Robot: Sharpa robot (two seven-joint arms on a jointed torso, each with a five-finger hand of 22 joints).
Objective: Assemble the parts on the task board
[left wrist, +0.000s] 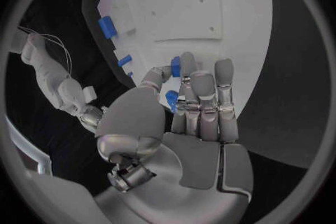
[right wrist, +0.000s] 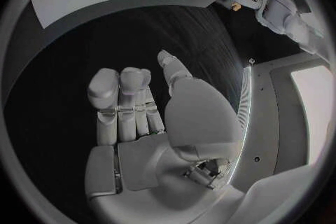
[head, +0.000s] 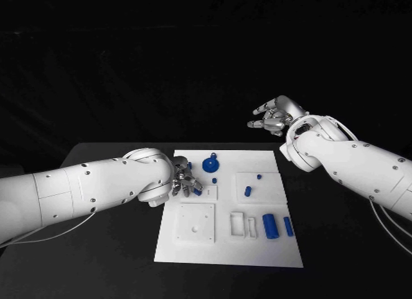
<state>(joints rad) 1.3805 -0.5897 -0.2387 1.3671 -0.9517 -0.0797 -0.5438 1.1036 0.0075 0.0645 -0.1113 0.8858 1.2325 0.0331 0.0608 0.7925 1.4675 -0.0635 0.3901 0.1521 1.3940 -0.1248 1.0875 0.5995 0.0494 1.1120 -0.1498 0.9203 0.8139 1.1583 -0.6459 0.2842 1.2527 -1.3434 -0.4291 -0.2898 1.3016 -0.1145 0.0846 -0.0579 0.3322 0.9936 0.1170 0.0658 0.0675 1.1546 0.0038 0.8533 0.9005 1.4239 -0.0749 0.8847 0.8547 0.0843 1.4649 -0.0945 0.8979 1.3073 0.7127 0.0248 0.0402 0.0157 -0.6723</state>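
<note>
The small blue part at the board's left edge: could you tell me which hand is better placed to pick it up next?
Probably the left hand: it hangs right over the small blue part on the white board. The right hand is raised beyond the board's far edge, holding nothing.

1. Your task board [head: 193, 249] is plain white on a black table [head: 107, 261].
2. The parts are blue: a round wheel-like piece [head: 210, 165], two cylinders [head: 271, 225] and small pegs [head: 248, 190].
3. Your left hand [head: 185, 180] and right hand [head: 274, 117] are silver on white arms.
</note>
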